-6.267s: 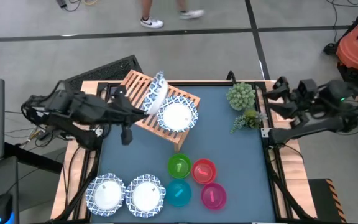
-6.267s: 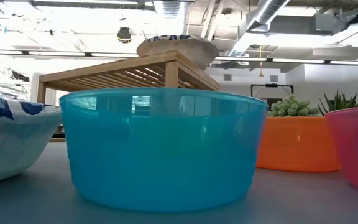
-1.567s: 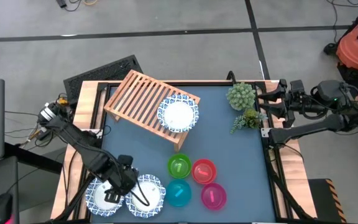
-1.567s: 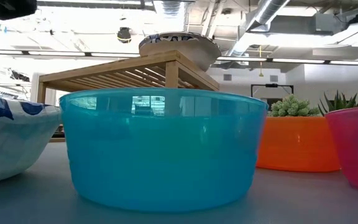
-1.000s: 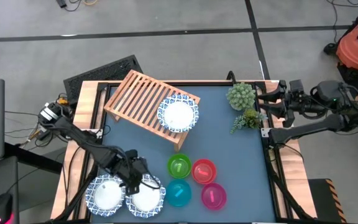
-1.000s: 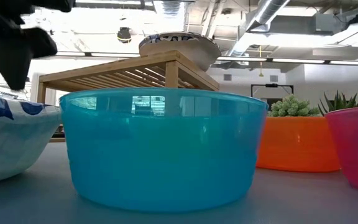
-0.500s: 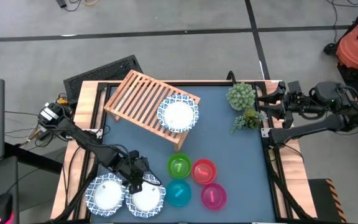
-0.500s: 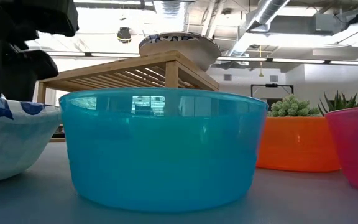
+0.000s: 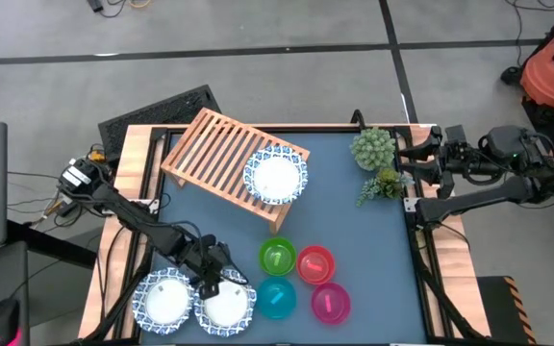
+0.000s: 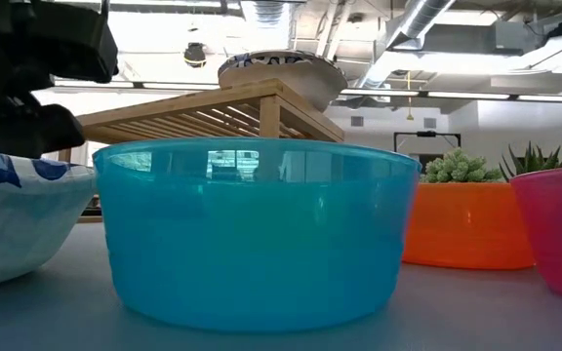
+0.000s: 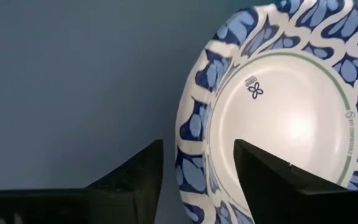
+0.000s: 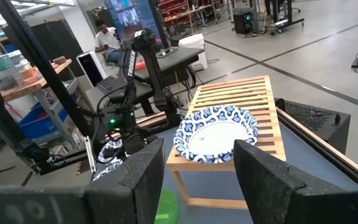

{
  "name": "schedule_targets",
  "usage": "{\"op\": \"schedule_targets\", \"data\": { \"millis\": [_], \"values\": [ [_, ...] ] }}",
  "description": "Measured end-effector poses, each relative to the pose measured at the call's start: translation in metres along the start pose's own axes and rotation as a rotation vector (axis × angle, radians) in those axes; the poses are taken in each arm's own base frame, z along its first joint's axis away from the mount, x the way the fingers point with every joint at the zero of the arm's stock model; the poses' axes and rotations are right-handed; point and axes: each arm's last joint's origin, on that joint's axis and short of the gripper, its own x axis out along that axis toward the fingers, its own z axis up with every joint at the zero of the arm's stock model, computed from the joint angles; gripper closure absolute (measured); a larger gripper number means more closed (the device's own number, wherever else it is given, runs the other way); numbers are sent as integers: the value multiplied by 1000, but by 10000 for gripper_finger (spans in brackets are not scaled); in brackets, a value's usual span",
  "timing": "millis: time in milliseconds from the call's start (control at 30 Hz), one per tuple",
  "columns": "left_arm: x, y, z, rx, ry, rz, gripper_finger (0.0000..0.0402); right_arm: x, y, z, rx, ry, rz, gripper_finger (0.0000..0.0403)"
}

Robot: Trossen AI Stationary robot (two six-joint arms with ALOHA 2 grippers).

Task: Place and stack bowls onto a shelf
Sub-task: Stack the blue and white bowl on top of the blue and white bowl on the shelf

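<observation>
Two stacked patterned bowls sit on the wooden shelf [image 9: 221,156], near its corner toward the table middle. Two more patterned bowls lie at the near edge of the table: the left bowl [image 9: 164,299] and the right bowl [image 11: 278,102]. The left gripper [image 9: 212,283] is low over the right bowl, its fingers apart and straddling the rim, not gripping it. The green bowl [image 9: 277,258], red bowl [image 9: 315,264], teal bowl [image 9: 276,299] and magenta bowl [image 9: 330,302] cluster at about 3 o'clock from it. The right gripper [image 9: 414,160] waits at the table's right edge beside the plant [image 9: 372,147], jaws spread apart.
</observation>
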Motion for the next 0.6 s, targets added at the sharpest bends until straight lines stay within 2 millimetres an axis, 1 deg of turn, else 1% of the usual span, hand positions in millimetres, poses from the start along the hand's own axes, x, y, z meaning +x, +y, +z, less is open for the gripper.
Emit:
{"op": "schedule_targets", "data": {
  "millis": [100, 167, 233, 433, 467, 600],
  "values": [
    [0, 1, 1, -17, 15, -12, 242, 0, 0, 0, 0, 0, 0, 184],
    [0, 3, 3, -20, 23, -19, 262, 0, 0, 0, 0, 0, 0, 184],
    [0, 4, 4, -24, 19, -17, 288, 0, 0, 0, 1, -1, 0, 184],
    [1, 12, 12, -58, 3, -4, 385, 0, 0, 0, 1, -1, 0, 184],
    [1, 13, 13, -64, 1, -2, 391, 0, 0, 0, 1, -1, 0, 184],
    [1, 17, 17, -88, -6, 4, 393, 0, 0, 0, 1, -1, 0, 184]
  ]
}}
